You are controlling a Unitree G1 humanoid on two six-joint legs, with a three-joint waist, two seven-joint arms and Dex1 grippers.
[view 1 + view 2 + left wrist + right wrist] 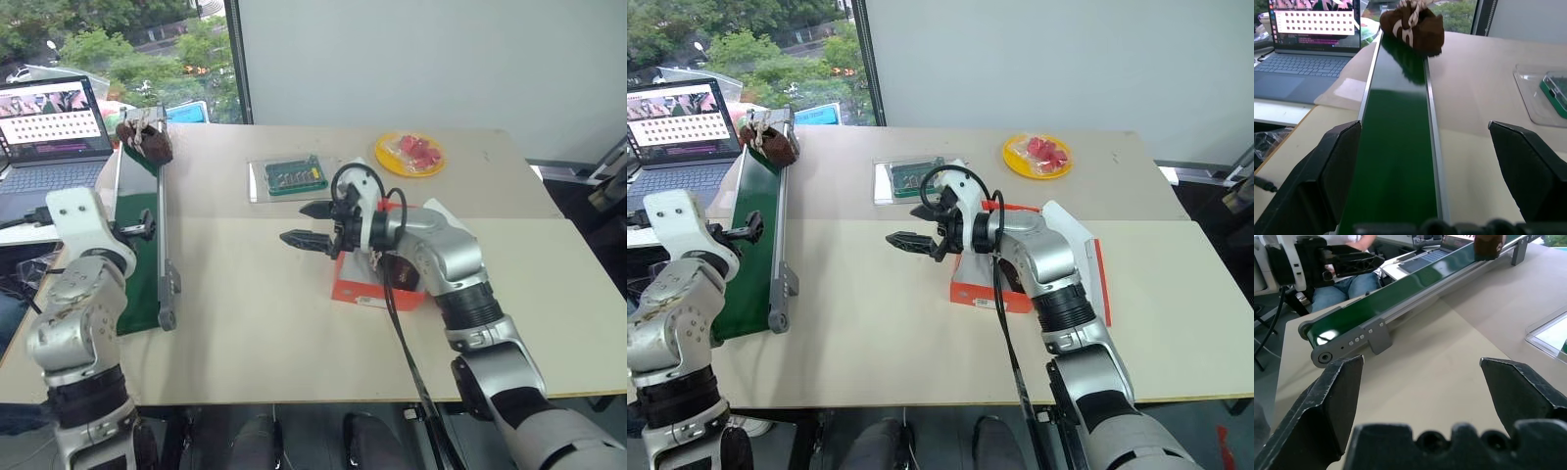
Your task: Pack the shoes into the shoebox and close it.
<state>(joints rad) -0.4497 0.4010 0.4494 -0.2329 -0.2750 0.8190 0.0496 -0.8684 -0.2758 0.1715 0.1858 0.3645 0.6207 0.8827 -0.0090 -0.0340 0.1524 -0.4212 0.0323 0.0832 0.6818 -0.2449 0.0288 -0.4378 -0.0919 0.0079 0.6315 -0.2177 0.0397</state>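
Shoebox (377, 286) sits open mid-table, orange-red, lid (1087, 257) laid back to the robot's right. Its inside is mostly hidden behind the right arm; something dark shows in it, cannot tell what. One shoe (145, 140), dark brown with cream laces, lies at the far end of the green conveyor (142, 245) along the table's left edge.

Clear tray (284, 179) with a green board stands behind the box. Yellow plate (409, 154) holds red pieces, far right of the tray.

Right gripper (312, 224) hangs just left of the box, pointing toward the conveyor, fingers spread, holding nothing. Left gripper (1425, 171) is over the near part of the belt, aimed along it at the shoe, fingers wide apart and empty.

Left wrist view gives the shoe's white side marks and a laptop (1308, 44) beside the belt. Right wrist view shows a seated person (1347, 281) beyond the conveyor's near end.

Bare tabletop lies between conveyor and box, and along the near edge.
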